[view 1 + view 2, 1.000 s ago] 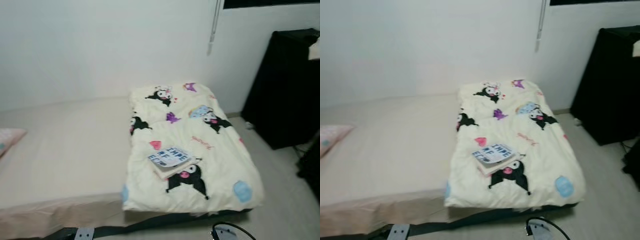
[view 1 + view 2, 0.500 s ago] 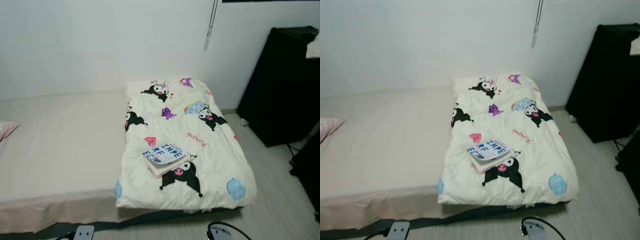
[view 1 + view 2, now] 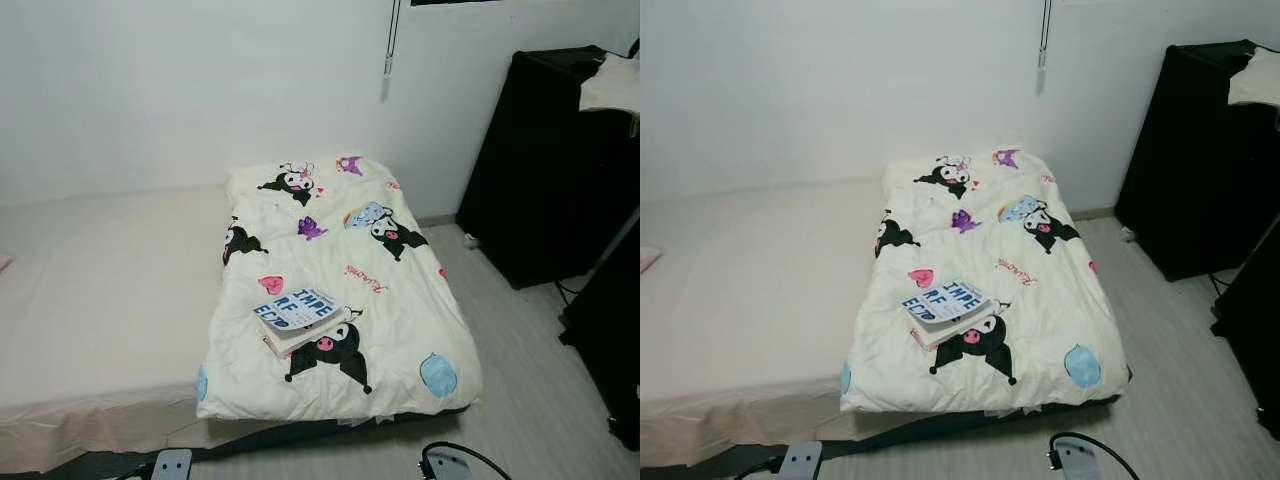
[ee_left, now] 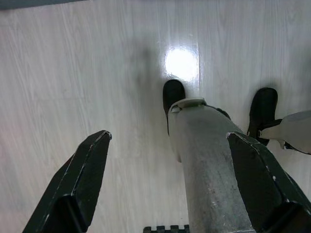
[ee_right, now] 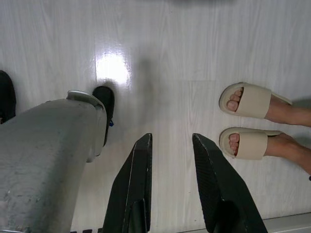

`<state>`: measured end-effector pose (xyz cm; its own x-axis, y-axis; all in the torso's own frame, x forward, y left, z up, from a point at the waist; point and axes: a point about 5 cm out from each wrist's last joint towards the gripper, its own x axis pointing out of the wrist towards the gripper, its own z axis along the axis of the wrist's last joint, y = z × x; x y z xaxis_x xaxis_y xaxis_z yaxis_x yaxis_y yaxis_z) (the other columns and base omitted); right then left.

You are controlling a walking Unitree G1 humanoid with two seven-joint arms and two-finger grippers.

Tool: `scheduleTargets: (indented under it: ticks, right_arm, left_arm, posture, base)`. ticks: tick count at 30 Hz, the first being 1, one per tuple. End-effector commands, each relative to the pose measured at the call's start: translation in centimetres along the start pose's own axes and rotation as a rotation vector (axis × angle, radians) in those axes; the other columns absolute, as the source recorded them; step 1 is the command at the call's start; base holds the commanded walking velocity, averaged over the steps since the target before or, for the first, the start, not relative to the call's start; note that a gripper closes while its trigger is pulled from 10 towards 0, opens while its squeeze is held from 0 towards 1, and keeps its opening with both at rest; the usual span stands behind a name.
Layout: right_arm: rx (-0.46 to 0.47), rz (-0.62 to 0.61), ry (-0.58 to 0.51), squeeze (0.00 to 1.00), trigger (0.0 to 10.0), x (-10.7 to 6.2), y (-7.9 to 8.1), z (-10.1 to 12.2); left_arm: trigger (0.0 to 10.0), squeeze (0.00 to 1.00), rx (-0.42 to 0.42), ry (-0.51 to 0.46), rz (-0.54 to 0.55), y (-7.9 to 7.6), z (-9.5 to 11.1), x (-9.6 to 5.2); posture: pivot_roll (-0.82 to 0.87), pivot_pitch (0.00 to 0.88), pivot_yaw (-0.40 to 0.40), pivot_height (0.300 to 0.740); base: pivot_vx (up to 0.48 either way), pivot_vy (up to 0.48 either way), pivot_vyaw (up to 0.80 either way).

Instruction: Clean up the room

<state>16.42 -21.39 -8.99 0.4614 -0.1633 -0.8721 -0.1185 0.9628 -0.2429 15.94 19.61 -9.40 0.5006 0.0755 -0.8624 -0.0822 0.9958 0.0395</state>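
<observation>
Cream duvet (image 3: 350, 290) is carrying a book (image 3: 298, 312) (print up); both grippers (image 4: 165, 184) (image 5: 172, 182) are hanging parted above floor (image 5: 160, 43)

One bed (image 3: 100, 300), one quilt (image 3: 400, 310), one book (image 3: 298, 312), two black cabinets (image 3: 550, 170), two slippered feet (image 5: 248, 121).

A home bedroom: low beige mattress (image 3: 100, 290), cartoon-print cream quilt (image 3: 340, 290) on its right end.
</observation>
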Motion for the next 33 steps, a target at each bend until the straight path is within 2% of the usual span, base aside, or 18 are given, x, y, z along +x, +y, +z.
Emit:
scheduleTargets:
  ticks: [1, 8, 33]
  right_arm:
    - [0.003, 0.003, 0.004, 0.0, 10.0, -0.01, 0.17, -0.09]
    - [0.004, 0.001, 0.003, 0.0, 10.0, 0.0, 0.17, -0.06]
    - [0.029, 0.004, -0.017, 0.0, 10.0, 0.01, 0.13, 0.25]
  left_arm:
    - [10.0, 0.0, -0.004, 0.002, 0.008, 0.57, -0.1, -0.06]
    - [10.0, 0.0, -0.004, 0.0, 0.007, 0.57, -0.01, -0.04]
    - [10.0, 0.0, -0.008, 0.005, 0.006, 0.46, -0.18, -0.06]
  posture:
    - [-0.05, 0.047, 0.023, 0.72]
    - [-0.05, 0.048, 0.022, 0.72]
    - [-0.05, 0.053, 0.021, 0.72]
  base:
    - [0.0, 0.0, 0.0]
    - [0.148, 0.0, 0.0]
    - [0.327, 0.0, 0.0]
